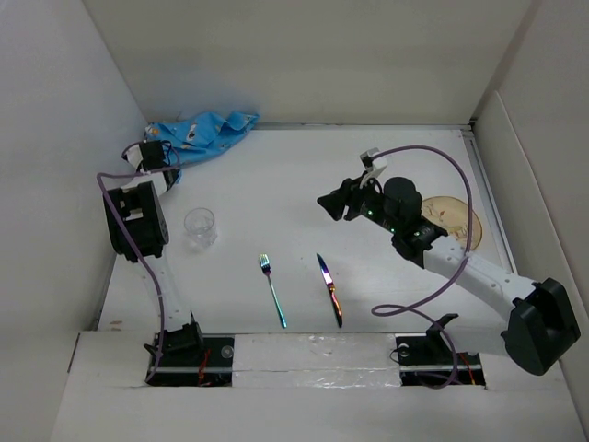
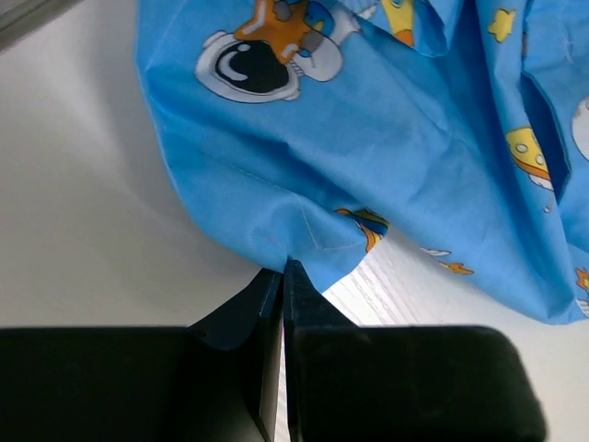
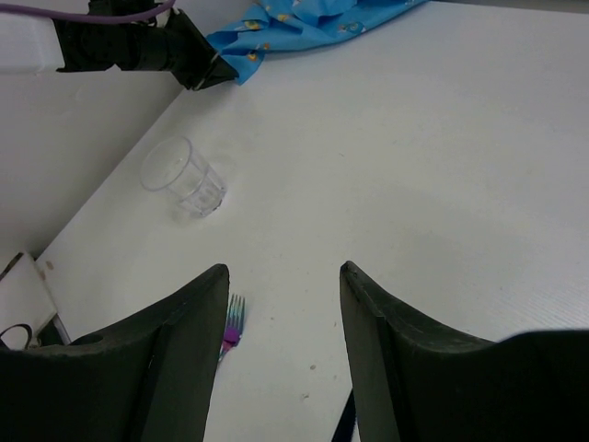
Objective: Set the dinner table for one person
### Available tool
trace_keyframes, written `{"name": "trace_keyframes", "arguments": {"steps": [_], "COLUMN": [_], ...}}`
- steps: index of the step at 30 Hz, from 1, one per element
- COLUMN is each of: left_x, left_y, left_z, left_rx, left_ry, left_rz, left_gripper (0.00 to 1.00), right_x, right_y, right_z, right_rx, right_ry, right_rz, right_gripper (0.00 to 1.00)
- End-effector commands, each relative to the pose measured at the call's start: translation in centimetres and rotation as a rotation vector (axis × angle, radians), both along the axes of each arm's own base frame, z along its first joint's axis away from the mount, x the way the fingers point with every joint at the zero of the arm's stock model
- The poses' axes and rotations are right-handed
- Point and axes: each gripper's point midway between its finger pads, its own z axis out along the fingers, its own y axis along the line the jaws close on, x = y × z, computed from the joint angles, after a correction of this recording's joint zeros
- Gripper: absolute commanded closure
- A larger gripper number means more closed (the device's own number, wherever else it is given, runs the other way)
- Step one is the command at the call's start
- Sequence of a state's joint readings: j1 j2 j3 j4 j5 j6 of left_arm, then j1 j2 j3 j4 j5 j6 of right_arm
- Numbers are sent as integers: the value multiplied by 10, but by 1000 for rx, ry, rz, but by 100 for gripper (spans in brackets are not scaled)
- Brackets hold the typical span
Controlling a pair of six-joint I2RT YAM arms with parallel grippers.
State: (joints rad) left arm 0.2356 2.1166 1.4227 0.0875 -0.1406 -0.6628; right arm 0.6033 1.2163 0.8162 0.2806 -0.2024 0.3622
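Left gripper: jaws pressed together at the crumpled blue placemat's hem; you cannot tell whether cloth is caught. Right gripper: jaws apart above the dinner table, which carries glass, fork and knife.

— Quick, what's lying about?
— Blue cartoon-print placemat, crumpled in the far left corner. Clear glass upright, nearer, left side.
— Cutlery?
— Iridescent fork and knife lying side by side, apart, toward the front. Round wooden plate on the right, partly hidden.
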Motion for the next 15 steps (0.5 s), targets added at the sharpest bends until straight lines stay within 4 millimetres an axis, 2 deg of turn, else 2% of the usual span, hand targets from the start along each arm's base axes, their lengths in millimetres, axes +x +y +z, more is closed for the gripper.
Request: {"name": "trace_keyframes", "arguments": {"steps": [1,3,4,5,6,7,8,9,11,12,14,15], "left_x": [22,31,35,39,40,37,38,36,24,19,4,-4], "left_y": [-23,-40,-59,-68,-78,-90,-109,-120,-156,-171,-191,-204], "left_z": [69,107,140,167,187,215,241,258,313,330,387,404], "left_rx": [35,35,33,39,45,46,46,42,28,5,-8,-26], "left_ry": [-163,-245,-313,-367,-403,-451,-499,-533,-642,-675,-789,-826], "left_rz": [-86,-131,-177,-195,-214,-242,-281,-307,-400,-446,-504,-539], "left_gripper": [100,100,100,100,100,100,100,100,100,100,100,100], "right_x": [4,6,6,3,3,3,3,2,4,3,6,6], "right_y": [10,11,11,14,14,14,13,11,6,2,-4,-7], "right_z": [20,19,19,21,23,23,24,30,33,38,48,53], "right_rx": [34,32,32,35,39,38,39,43,40,42,49,56], "right_ry": [-65,-60,-60,-62,-66,-67,-68,-81,-83,-87,-96,-98], "right_rz": [22,20,20,29,29,26,22,16,-25,-41,-81,-96], "right_gripper": [43,44,44,44,44,44,44,44,44,44,45,45]}}
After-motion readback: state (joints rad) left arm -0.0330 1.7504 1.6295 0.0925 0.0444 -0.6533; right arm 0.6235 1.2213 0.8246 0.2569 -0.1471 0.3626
